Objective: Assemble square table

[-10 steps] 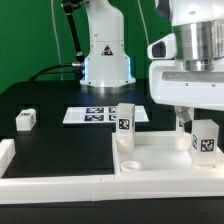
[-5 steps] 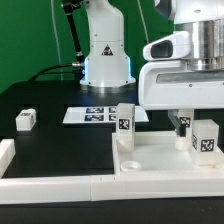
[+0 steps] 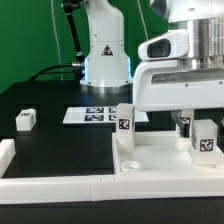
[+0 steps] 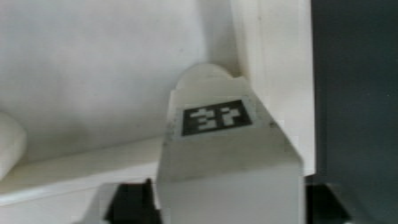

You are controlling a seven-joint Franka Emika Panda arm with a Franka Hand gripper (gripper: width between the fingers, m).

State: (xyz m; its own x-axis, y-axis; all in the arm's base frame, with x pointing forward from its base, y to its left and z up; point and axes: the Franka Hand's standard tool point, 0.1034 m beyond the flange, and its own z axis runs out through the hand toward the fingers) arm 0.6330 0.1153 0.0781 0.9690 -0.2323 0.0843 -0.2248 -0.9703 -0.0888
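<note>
Tabletop slab (image 3: 165, 165) lies nearest, at the exterior view's right, 2 upright legs (image 3: 124, 121) standing on it. Over the slab too, the gripper (image 4: 228, 203) is clamped on another leg (image 3: 205, 140). A loose leg block (image 3: 25, 120) sits on the black table (image 3: 60, 145) farther left, marker board (image 3: 98, 114) beyond.
</note>
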